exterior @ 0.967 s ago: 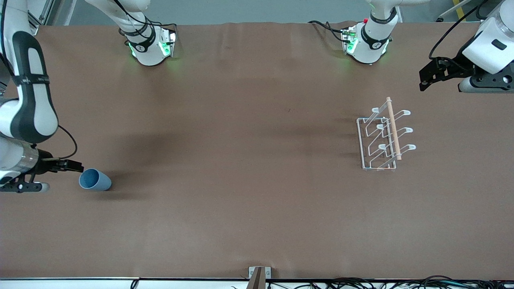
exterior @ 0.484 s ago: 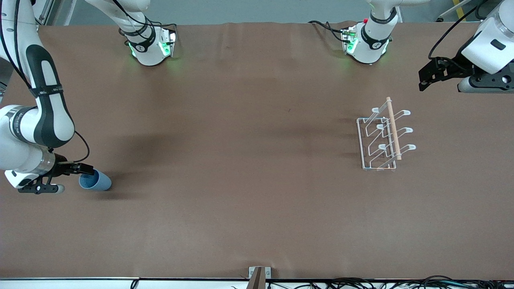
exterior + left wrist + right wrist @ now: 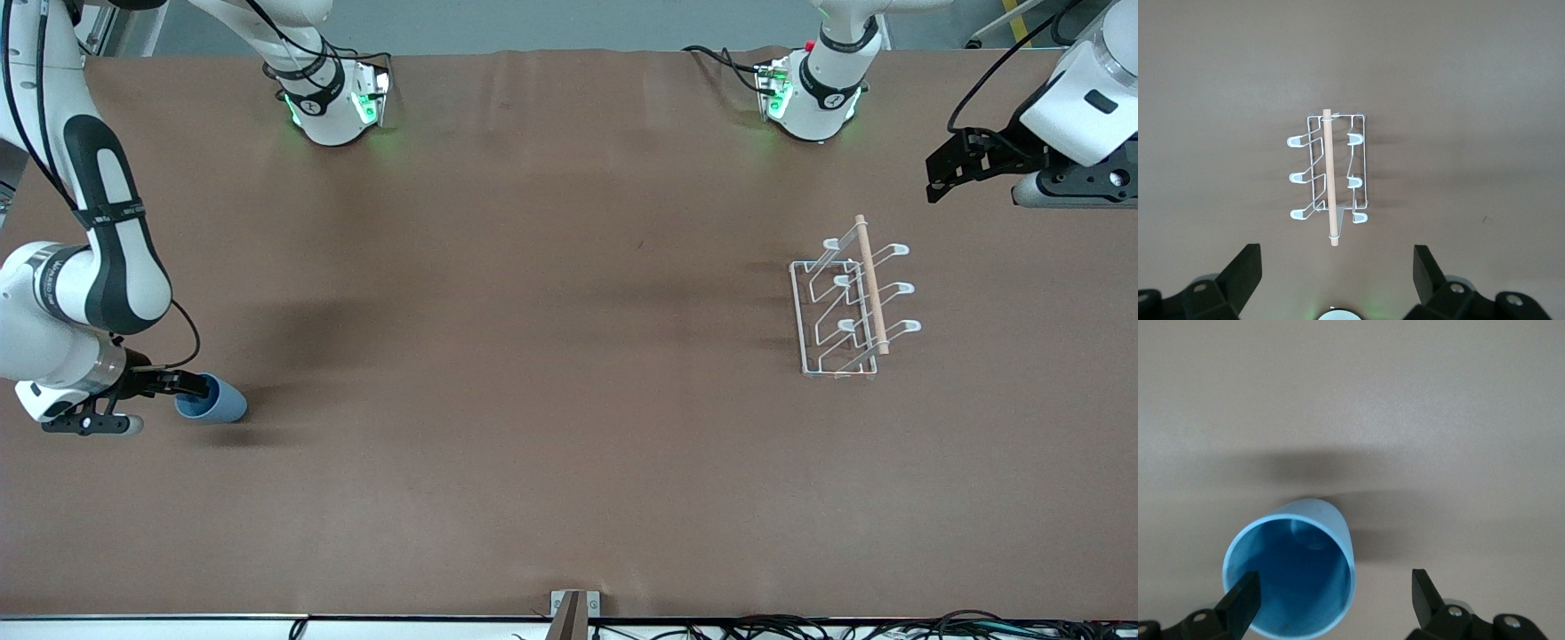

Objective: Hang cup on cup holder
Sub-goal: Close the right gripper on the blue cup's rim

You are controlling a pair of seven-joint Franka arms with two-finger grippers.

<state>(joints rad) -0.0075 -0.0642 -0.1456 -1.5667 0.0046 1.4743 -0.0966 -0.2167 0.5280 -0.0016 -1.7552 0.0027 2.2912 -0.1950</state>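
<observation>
Right wrist view gives you the key relation: the cup [image 3: 1290, 577] stands upright at the right arm's end of the table, open mouth facing the right gripper [image 3: 1331, 597], whose spread, empty fingers have one tip at the rim. The cup holder [image 3: 849, 302] stands well apart. The left gripper [image 3: 1337, 273] waits above it, wide open and empty.

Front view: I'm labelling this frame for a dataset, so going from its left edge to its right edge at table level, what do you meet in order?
right gripper, open at the cup's mouth → cup, standing upright → cup holder → left gripper, open, waiting in the air.
</observation>
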